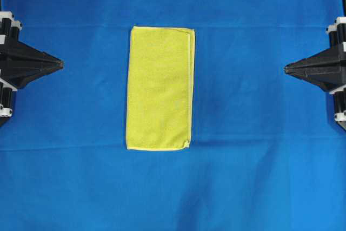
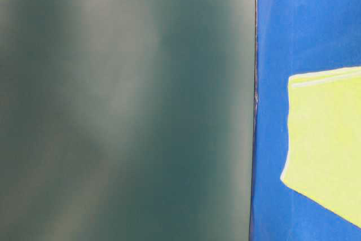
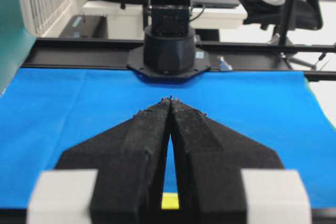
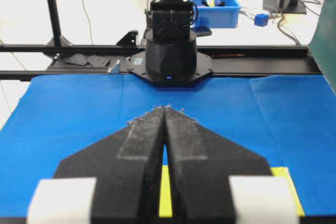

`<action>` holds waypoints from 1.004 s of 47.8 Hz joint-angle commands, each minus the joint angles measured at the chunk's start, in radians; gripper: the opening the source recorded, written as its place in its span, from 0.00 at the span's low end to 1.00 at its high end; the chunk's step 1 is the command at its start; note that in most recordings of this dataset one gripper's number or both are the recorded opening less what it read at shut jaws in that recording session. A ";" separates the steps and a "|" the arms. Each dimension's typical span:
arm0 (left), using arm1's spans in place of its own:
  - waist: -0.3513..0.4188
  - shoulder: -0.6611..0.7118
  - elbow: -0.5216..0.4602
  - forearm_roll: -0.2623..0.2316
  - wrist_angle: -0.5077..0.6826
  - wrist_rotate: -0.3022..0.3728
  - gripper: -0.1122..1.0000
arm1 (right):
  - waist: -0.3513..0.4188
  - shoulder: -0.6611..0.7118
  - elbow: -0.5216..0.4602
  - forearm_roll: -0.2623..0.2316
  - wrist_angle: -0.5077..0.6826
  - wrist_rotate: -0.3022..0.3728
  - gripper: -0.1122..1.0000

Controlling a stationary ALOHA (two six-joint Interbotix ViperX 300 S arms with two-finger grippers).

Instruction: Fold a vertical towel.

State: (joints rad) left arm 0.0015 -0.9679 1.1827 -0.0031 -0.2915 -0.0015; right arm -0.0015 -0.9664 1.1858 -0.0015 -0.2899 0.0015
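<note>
Overhead exterior view: the towel (image 1: 160, 88) lies flat on the blue cloth (image 1: 254, 177) covering the surface, near the centre, long side running near to far, its paler hem visible along the right and near edges. The left claw (image 1: 61, 64) sits at the left edge and the right claw (image 1: 286, 68) at the right edge, each pointing inward toward the towel, each well apart from it, each with its tips drawn together to a point and holding nothing. Table-level exterior view: a blurred dark green panel (image 2: 124, 105) fills most of the frame; to its right a strip of the blue cloth (image 2: 271, 26) shows, with part of the towel (image 2: 327, 139) lying on it, one hemmed edge and a corner in view. Left wrist view: the left claw (image 3: 169, 99) has its fingers (image 3: 142, 140) meeting at the tips, with only a narrow slit between them farther back; a small patch of the towel (image 3: 169, 201) shows through that slit, below. The opposite arm's base (image 3: 169, 45) stands at the far edge of the blue cloth (image 3: 63, 108). Right wrist view: the right claw (image 4: 164, 108) is likewise closed at the tips and empty; the towel (image 4: 287, 187) shows beneath it, through the slit and past the right finger. The other arm's base (image 4: 170, 51) stands at the far edge.
</note>
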 commanded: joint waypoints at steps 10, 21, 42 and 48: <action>0.031 0.069 -0.035 -0.051 0.041 -0.075 0.10 | -0.055 0.112 -0.087 0.040 0.067 0.040 0.10; 0.103 0.204 -0.038 -0.049 0.037 -0.075 0.10 | -0.152 0.301 -0.146 0.041 0.103 0.074 0.10; 0.270 0.606 -0.104 -0.049 -0.074 -0.074 0.44 | -0.331 0.718 -0.307 0.029 0.195 0.066 0.28; 0.301 0.730 -0.140 -0.049 -0.118 -0.067 0.76 | -0.368 0.808 -0.337 0.021 0.186 0.063 0.61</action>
State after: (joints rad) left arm 0.2853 -0.2930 1.0815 -0.0522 -0.3789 -0.0721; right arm -0.3528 -0.1902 0.8851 0.0261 -0.0966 0.0675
